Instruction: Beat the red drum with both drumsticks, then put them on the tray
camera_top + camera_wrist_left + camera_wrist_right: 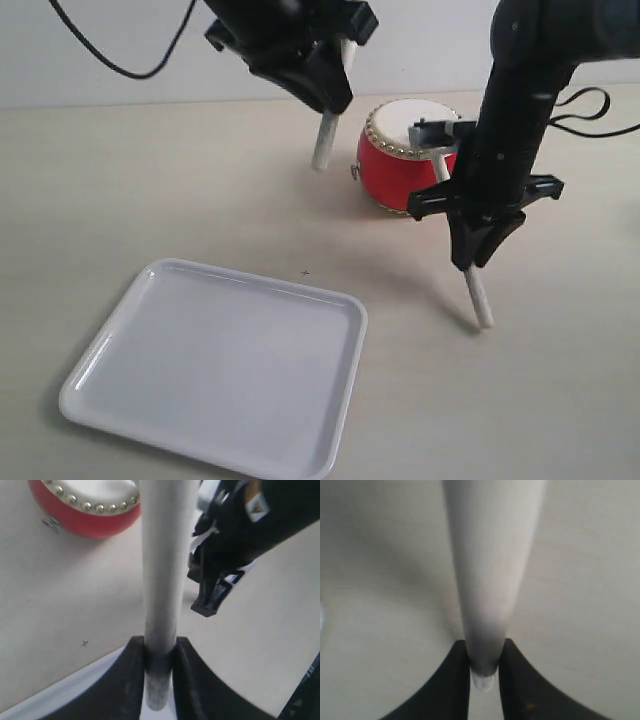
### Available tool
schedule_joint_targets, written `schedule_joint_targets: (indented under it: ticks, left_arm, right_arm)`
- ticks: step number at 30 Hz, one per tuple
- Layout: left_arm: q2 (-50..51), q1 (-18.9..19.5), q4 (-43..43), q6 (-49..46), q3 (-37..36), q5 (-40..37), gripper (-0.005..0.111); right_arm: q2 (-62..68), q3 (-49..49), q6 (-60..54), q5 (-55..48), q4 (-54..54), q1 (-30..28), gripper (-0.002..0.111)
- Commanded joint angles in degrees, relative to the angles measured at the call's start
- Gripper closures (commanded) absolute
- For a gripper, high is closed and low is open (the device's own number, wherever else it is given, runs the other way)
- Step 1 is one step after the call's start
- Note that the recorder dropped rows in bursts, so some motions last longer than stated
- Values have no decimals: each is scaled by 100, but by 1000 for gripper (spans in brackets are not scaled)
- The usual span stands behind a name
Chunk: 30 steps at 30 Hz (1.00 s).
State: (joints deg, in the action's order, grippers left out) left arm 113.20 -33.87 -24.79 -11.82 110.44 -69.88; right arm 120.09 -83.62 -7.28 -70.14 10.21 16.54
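The red drum (400, 160) with its white studded top stands at the back of the table, partly behind my right arm; it also shows as the red drum (85, 507) in the left wrist view. My left gripper (330, 95) is shut on one pale drumstick (323, 145) that hangs down left of the drum, seen close as the drumstick (162, 570). My right gripper (474, 255) is shut on the other drumstick (478, 300), whose tip points down at the table in front of the drum; close up, this drumstick (487, 565) fills the right wrist view. The white tray (120, 330) lies at the front left.
A black cable (120, 60) loops across the pale back wall at the upper left. My right arm (250, 535) shows dark in the left wrist view. A small cross mark (306, 272) sits on the beige tabletop between tray and drum.
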Motion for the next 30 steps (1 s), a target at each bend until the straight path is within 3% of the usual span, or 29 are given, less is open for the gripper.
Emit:
schedule_joint_targets:
  ticks: [1,8,16,22,30]
  left_arm:
    - [-102,41,145,25,-13,-8,107]
    - [1040,-206,-406,-128,-76,-8,107]
    - [2501,-302,-1218,159,630,-8,107]
    - [2441,-276,-1450,170,986,-8,107]
    - [1711,-119,-1404,-43,835,-8,107]
  right_arm:
    - [-256,-31,-105,17,84,-34,108]
    - [-1796,-31,-298,17,-114,-34,108]
    - [-2721,-31,-303,17,-114,-34,108]
    - [-2709,-31,-303,17,-119,-34,108]
    - [-2732,-31,-374,17,-119,-34,108]
